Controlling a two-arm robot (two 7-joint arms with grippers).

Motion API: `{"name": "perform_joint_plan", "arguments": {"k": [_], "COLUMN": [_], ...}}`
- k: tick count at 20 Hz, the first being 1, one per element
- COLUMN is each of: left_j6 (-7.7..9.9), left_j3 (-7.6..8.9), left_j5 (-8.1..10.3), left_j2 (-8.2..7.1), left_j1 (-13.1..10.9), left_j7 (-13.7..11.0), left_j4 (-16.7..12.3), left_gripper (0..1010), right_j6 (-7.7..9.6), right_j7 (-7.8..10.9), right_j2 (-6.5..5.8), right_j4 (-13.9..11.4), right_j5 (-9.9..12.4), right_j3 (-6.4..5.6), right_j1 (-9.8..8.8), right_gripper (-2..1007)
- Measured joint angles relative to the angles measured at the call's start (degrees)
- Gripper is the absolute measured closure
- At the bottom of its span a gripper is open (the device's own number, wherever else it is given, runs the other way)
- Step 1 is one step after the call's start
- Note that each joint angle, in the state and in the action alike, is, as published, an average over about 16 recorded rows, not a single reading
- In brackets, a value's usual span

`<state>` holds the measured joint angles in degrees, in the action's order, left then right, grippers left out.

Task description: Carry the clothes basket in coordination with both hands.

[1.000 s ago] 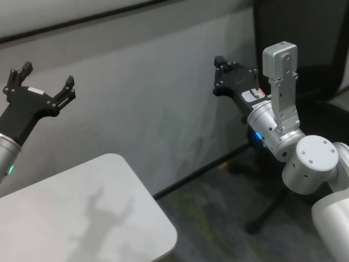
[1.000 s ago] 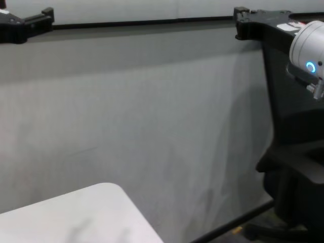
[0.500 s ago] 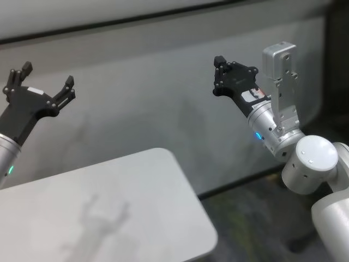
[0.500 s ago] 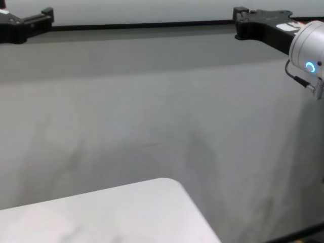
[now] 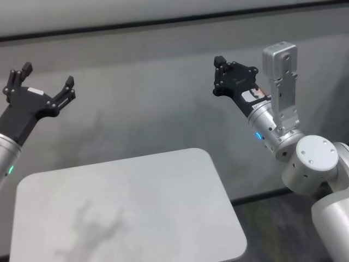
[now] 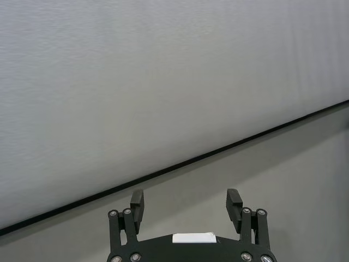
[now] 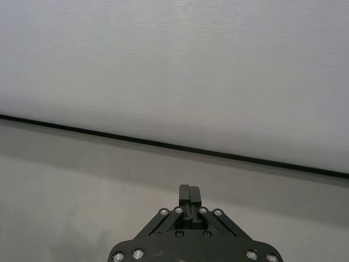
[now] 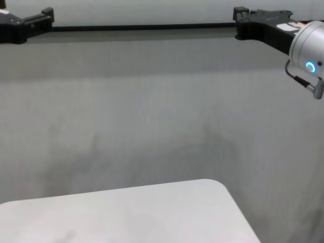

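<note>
The clothes basket is out of view in every frame. My left gripper (image 5: 46, 76) is raised in the air at the left, open, with nothing between its fingers (image 6: 137, 199). My right gripper (image 5: 219, 63) is held up at the right on its silver wrist with the blue ring (image 8: 310, 67), shut and empty, its two fingers pressed together (image 7: 189, 192). Both point toward a grey wall.
A white table with rounded corners (image 5: 125, 213) lies low before me, nothing on it but the arms' shadows. The grey wall (image 8: 152, 116) with a thin dark stripe (image 8: 142, 26) fills the background. Dark floor shows at the lower right (image 5: 278, 224).
The whole scene has slid to the right in my views: the table now sits more centred and a dark chair at the right has left the frame. Both grippers keep their pose.
</note>
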<state>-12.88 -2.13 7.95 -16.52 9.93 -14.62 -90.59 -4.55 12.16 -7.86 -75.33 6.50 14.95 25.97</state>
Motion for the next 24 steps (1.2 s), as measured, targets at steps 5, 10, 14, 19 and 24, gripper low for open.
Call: {"name": "perform_joint_plan", "arguments": {"k": [5, 10, 14, 19, 24], "left_j6": [0.00, 0.04, 0.39, 1.40, 2.58], "left_j3": [0.00, 0.00, -0.03, -0.13, -0.26], "left_j5": [0.00, -0.02, -0.24, -0.59, -0.79], "left_j2": [0.00, -0.02, 0.00, 0.60, 1.59], "left_j1": [0.0, 0.0, 0.1, 0.0, -0.5], "left_j7": [0.0, 0.0, 0.2, 1.0, 1.7], "left_j4": [0.0, 0.0, 0.5, 2.2, 4.8], "left_gripper": [10, 10, 10, 10, 10], "right_j6": [0.00, 0.00, 0.14, 1.33, 2.95], "right_j7": [0.00, 0.00, -0.08, -0.52, -0.85], "right_j2": [0.00, 0.00, 0.07, 0.90, 2.40], "right_j4": [0.0, 0.0, 0.0, 0.5, 2.5], "right_j5": [0.0, 0.0, 0.0, 0.0, 0.2], "right_j3": [0.00, 0.00, -0.01, 0.02, 0.31], "right_j1": [0.00, 0.00, -0.08, -0.44, -1.04], "right_gripper": [1003, 1003, 1003, 1003, 1003]}}
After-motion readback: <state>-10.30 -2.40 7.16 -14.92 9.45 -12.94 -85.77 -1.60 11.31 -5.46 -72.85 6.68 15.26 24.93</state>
